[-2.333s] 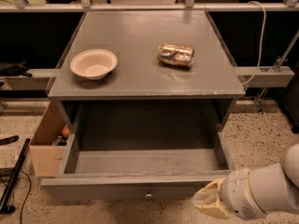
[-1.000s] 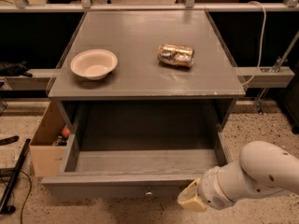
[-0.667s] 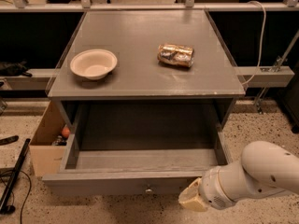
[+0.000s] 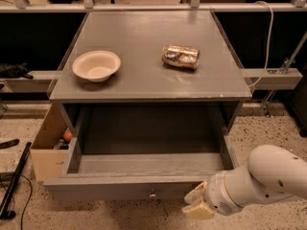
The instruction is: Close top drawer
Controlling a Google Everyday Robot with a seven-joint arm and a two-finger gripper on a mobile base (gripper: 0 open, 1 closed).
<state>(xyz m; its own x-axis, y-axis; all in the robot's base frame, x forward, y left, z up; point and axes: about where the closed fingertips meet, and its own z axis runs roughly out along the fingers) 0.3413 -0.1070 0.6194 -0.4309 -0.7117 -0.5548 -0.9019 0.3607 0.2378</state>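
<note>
The top drawer (image 4: pixel 120 189) stands open, reaching well out past the front edge of the bench (image 4: pixel 144 28). We look down into a deep box with grey walls and a grey floor. Its front panel faces us, with a small round knob (image 4: pixel 152 194) at the middle.

The tool (image 4: pixel 196 202) sits low, just off the right end of that front panel and right of the knob. It is at the end of a thick white arm (image 4: pixel 268 176) that comes in from the lower right. The tool is very near the panel, but we cannot tell whether it touches it; it is open wide.

A shallow pale bowl (image 4: pixel 96 65) stands upright on the bench top towards the left edge, showing only its own pale inside. Well apart from it, nearer the right edge, a crumpled shiny can (image 4: pixel 180 56) lies on its side.

Beside the front left corner of the bench, an open cardboard box (image 4: pixel 45 147) stands on the floor. It holds a small orange-red round thing (image 4: pixel 67 135) and some darker things we cannot make out.

The floor (image 4: pixel 268 128) is speckled and light. A black pole (image 4: pixel 14 181) lies on it left of the box. Off the right edge a white cable (image 4: pixel 266 37) loops down to a pale rail (image 4: pixel 273 78), and a metal rail (image 4: pixel 144 7) runs along the back edge.
</note>
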